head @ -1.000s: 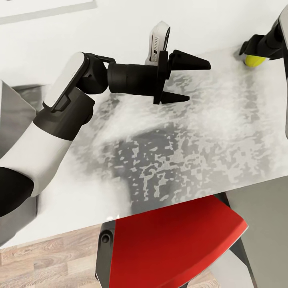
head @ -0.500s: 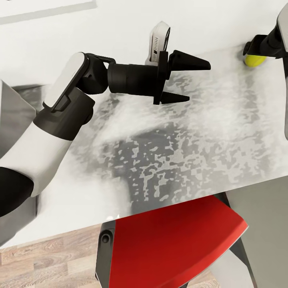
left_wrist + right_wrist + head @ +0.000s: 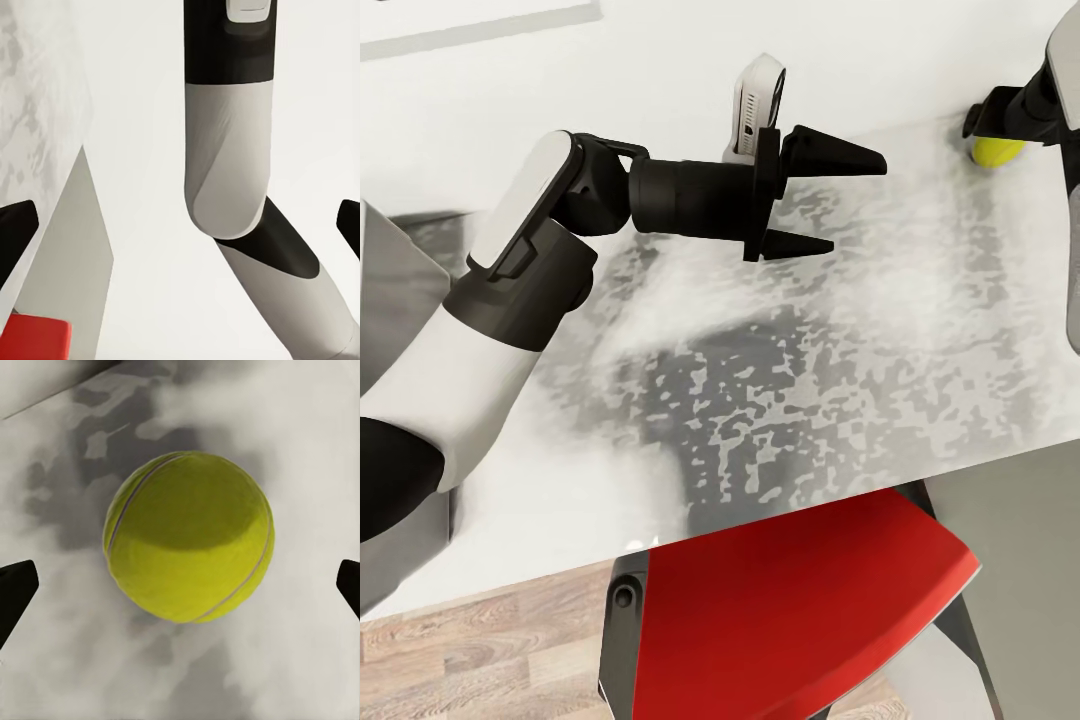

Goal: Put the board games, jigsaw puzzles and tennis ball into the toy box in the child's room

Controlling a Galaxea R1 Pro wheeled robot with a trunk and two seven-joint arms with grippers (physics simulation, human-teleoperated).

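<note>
A yellow-green tennis ball [image 3: 997, 152] rests on the glossy grey-white mottled table [image 3: 780, 380] at its far right. My right gripper [image 3: 1005, 118] hangs directly over the ball. In the right wrist view the tennis ball [image 3: 187, 536] sits centred between the two black fingertips [image 3: 15, 592], which stand wide apart. That right gripper [image 3: 182, 589] is open and does not touch the ball. My left gripper [image 3: 858, 205] is open and holds nothing, hovering above the middle of the table's far side and pointing right.
A red chair [image 3: 800, 610] is tucked under the table's near edge, with wood-plank floor [image 3: 480, 640] to its left. A white wall runs behind the table. The left wrist view looks across at my right arm [image 3: 225, 150] and the table edge [image 3: 82, 240].
The right gripper has shifted slightly sideways over the tennis ball and come back. The left arm and the ball have not moved.
</note>
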